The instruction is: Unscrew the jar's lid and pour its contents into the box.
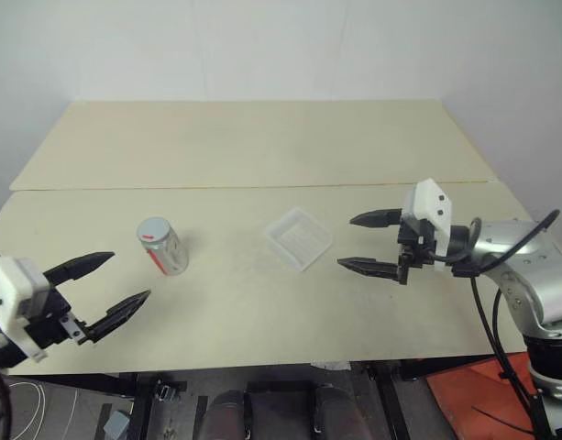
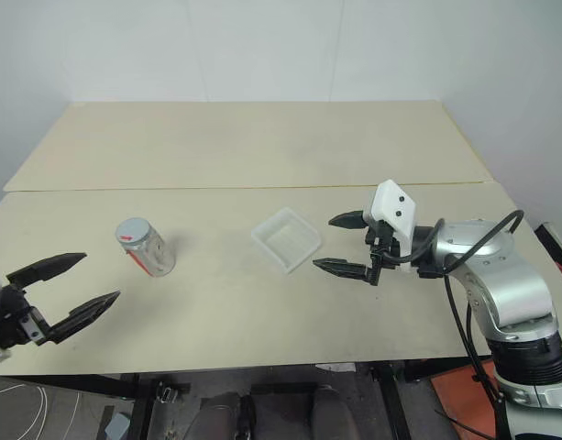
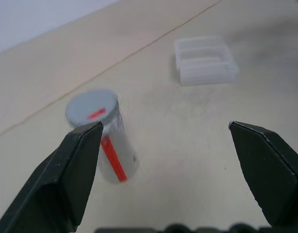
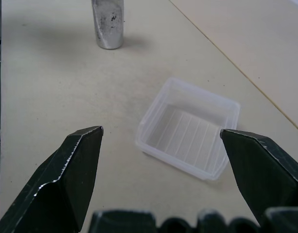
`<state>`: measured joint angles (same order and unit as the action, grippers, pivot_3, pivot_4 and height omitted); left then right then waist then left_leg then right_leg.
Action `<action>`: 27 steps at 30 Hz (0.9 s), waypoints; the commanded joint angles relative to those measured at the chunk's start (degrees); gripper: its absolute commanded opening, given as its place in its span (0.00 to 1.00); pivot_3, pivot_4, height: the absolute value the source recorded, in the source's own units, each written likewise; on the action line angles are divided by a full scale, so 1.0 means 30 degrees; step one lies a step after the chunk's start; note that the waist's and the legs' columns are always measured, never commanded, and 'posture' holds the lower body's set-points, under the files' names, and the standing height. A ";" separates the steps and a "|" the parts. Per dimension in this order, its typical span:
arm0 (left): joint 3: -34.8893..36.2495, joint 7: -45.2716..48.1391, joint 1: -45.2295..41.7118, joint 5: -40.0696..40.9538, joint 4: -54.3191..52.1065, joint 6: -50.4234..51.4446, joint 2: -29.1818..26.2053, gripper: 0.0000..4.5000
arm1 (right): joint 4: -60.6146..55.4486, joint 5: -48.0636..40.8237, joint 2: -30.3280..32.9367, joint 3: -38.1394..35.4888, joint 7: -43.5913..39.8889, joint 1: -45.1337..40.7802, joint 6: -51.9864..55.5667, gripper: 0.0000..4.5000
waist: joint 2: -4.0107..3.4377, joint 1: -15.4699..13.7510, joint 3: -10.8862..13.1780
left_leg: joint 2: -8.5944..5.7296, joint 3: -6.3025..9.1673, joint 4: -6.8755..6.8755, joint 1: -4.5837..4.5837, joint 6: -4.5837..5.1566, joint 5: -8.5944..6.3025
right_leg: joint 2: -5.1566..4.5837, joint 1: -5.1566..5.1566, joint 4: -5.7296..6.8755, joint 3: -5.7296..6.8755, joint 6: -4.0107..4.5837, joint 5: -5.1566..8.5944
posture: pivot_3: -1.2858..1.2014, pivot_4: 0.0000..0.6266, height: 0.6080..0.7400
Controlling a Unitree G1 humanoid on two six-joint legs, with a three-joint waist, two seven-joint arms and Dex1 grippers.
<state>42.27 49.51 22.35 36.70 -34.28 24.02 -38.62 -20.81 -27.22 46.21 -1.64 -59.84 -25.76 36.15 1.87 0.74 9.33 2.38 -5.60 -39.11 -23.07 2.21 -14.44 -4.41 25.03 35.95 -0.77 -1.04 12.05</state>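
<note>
A pale worktop, seamed across its middle, stood against a white wall. The jar, with the lid on, stood toward the left near edge; the box sat centrally. The left end effector and right end effector hovered spread wide, empty. The right wrist view cropped the jar's top.

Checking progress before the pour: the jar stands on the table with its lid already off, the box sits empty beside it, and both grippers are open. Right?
Not quite: the lid is still on the jar, as the left wrist view shows. The rest holds: the box is empty, and the left gripper and right gripper are open.
</note>
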 commanded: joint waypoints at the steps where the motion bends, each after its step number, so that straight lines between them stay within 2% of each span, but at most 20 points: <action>1: -0.1132 -0.3261 0.0084 -0.1448 -0.1290 -0.0300 0.1821 1.00 | -0.0233 0.0059 0.0415 -0.0541 -0.0131 -0.0028 -0.0984 0.99 | 0.0002 -0.0043 -0.0001 | -0.0003 0.0004 -0.0007 0.0004 0.0000 0.0000 | -0.0002 -0.0012 0.0003 -0.0002 -0.0001 0.0000 | 0.52 0.24 1.00; 5: -0.3021 -0.5430 0.0166 -0.3516 -0.1505 -0.1610 0.4108 1.00 | -0.0338 0.0426 0.0680 -0.0292 0.0022 -0.0106 -0.1170 0.99 | 0.0016 -0.0058 -0.0010 | -0.0016 0.0015 -0.0018 0.0025 0.0001 0.0000 | -0.0004 -0.0043 -0.0001 -0.0001 -0.0002 0.0000 | 0.52 0.24 1.00; 8: -0.4474 -0.6288 -0.0883 -0.4391 -0.0810 -0.2240 0.4848 1.00 | -0.0290 0.0063 0.0542 -0.0271 -0.0261 -0.0473 -0.1212 0.99 | 0.0020 -0.0104 -0.0012 | -0.0020 0.0017 -0.0018 0.0029 0.0002 0.0000 | -0.0004 -0.0049 -0.0001 -0.0006 -0.0001 -0.0001 | 0.52 0.24 1.00; 18: -0.7315 -0.8805 -0.4499 -0.7759 0.3131 -0.5161 0.6066 1.00 | -0.0927 0.0262 0.0715 -0.0271 0.0266 -0.0472 -0.1026 0.99 | 0.0027 -0.0119 -0.0017 | -0.0074 0.0041 -0.0021 0.0053 0.0005 0.0000 | -0.0010 -0.0085 0.0004 -0.0004 -0.0003 -0.0004 | 0.52 0.24 1.00; 27: -0.8438 -0.9390 -0.7136 -0.8247 0.6926 -0.6171 0.6299 1.00 | -0.1514 0.0101 0.0917 -0.0438 0.0745 -0.0501 -0.0816 0.99 | 0.0027 -0.0142 -0.0018 | -0.0062 0.0051 -0.0023 0.0052 0.0013 -0.0003 | -0.0017 -0.0087 0.0010 0.0007 -0.0006 -0.0006 | 0.52 0.24 1.00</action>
<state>17.33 22.24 2.13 12.36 -14.18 7.46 -19.87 -23.27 -26.08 48.15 -1.02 -58.34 -26.23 33.91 1.96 0.32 9.27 2.19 -5.44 -39.18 -22.91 2.25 -14.45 -4.46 24.74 35.98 -0.75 -1.07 12.03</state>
